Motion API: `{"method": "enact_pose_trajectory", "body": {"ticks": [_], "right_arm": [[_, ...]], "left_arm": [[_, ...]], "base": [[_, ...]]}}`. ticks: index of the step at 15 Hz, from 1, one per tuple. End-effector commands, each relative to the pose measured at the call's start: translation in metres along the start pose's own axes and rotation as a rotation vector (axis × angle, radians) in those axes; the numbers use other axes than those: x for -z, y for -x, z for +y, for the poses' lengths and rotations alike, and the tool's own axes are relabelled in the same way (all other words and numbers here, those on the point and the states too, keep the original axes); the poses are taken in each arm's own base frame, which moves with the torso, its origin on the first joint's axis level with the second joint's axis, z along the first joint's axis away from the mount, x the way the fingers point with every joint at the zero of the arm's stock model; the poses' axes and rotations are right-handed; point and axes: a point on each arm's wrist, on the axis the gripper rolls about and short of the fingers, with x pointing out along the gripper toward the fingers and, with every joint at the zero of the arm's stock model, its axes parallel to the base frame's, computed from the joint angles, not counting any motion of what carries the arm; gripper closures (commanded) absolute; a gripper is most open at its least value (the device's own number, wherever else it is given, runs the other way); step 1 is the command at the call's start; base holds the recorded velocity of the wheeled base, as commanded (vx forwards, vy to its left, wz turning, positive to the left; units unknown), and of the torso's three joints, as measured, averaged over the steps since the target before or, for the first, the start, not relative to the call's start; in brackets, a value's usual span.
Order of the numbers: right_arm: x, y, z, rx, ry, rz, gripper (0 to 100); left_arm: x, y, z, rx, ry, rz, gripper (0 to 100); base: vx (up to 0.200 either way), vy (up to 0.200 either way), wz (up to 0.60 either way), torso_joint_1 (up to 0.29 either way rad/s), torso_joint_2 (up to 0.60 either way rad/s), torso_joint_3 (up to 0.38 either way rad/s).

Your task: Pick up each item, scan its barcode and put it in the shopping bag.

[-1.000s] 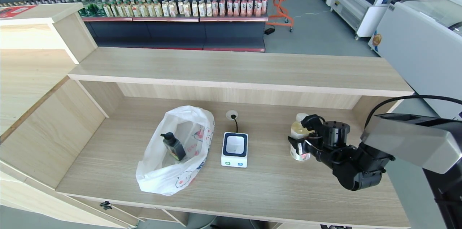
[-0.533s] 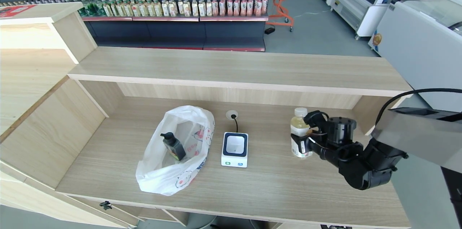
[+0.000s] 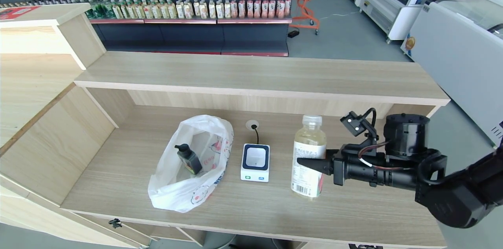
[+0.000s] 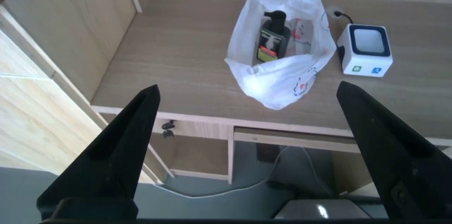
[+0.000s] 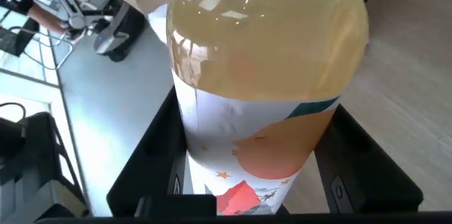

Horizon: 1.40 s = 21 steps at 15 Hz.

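Note:
My right gripper (image 3: 312,163) is shut on a clear bottle of pale yellow drink (image 3: 309,157) with a white cap and a white label, barcode near its base. It holds the bottle upright above the counter, to the right of the white barcode scanner (image 3: 256,157). In the right wrist view the bottle (image 5: 265,90) sits between the two black fingers (image 5: 157,157). The white shopping bag (image 3: 191,162) lies open left of the scanner with a dark pump bottle (image 3: 189,158) inside. My left gripper (image 4: 247,153) hangs open off the counter's front edge, in front of the bag (image 4: 282,47).
The wooden counter (image 3: 275,205) has a raised back ledge (image 3: 259,74) and side walls. A cable runs from the scanner to a hole in the counter (image 3: 252,125). Store shelves with bottles and freezers stand behind.
My right gripper has lifted the bottle off the counter at the right and carried it left toward the scanner. The bag and scanner have not moved.

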Motion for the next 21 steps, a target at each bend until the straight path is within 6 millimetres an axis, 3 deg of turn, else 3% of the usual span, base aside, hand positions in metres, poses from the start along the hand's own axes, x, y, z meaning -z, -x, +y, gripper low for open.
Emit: {"method": "enact_pose_trajectory", "body": {"ticks": [1, 8, 12, 21], "right_arm": [[-0.019, -0.014, 0.032, -0.103, 0.046, -0.041, 100], [-0.045, -0.031, 0.061, -0.219, -0.021, -0.091, 100], [-0.042, -0.035, 0.063, -0.226, -0.049, -0.065, 100], [-0.06, -0.044, 0.065, -0.244, -0.097, -0.074, 100]], "left_arm": [[0.0, 0.0, 0.0, 0.0, 0.0, 0.0, 0], [0.0, 0.0, 0.0, 0.0, 0.0, 0.0, 0], [0.0, 0.0, 0.0, 0.0, 0.0, 0.0, 0], [0.0, 0.0, 0.0, 0.0, 0.0, 0.0, 0]], "base": [[0.0, 0.0, 0.0, 0.0, 0.0, 0.0], [0.0, 0.0, 0.0, 0.0, 0.0, 0.0], [0.0, 0.0, 0.0, 0.0, 0.0, 0.0], [0.0, 0.0, 0.0, 0.0, 0.0, 0.0]]}}
